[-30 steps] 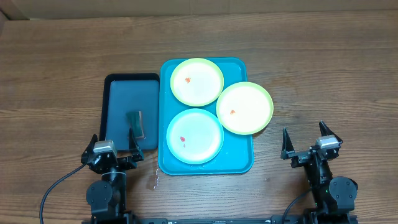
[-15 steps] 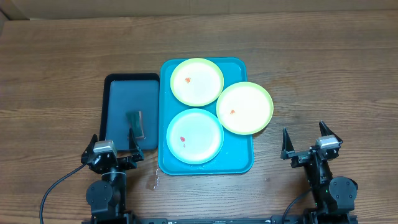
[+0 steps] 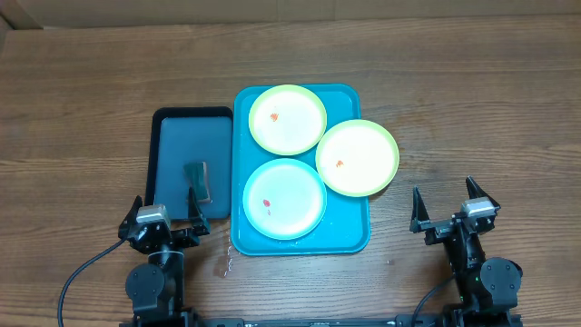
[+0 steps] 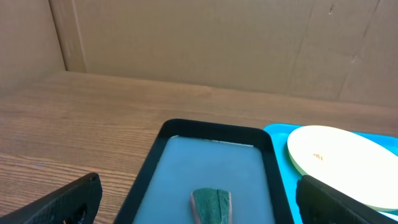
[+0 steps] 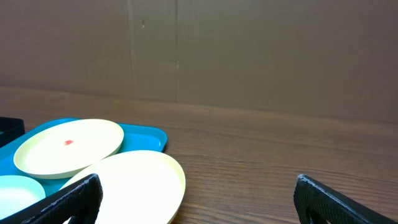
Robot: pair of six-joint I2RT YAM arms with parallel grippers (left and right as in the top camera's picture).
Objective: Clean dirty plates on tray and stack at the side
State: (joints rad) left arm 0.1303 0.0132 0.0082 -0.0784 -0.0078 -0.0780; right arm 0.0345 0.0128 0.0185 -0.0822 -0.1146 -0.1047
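Left gripper wide open, empty. Right gripper same. Blue plate and far yellow-green plate sit on teal tray; right yellow-green plate overhangs tray rim. Plates probably light, stiff, slick plastic: pinch at rim, overhanging lip looks easiest. Sponge lies in dark tray.

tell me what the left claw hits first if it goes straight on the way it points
Probably the green sponge in the black tray, lying straight ahead of the open left claw. Height is unclear, so the claw might pass over it.
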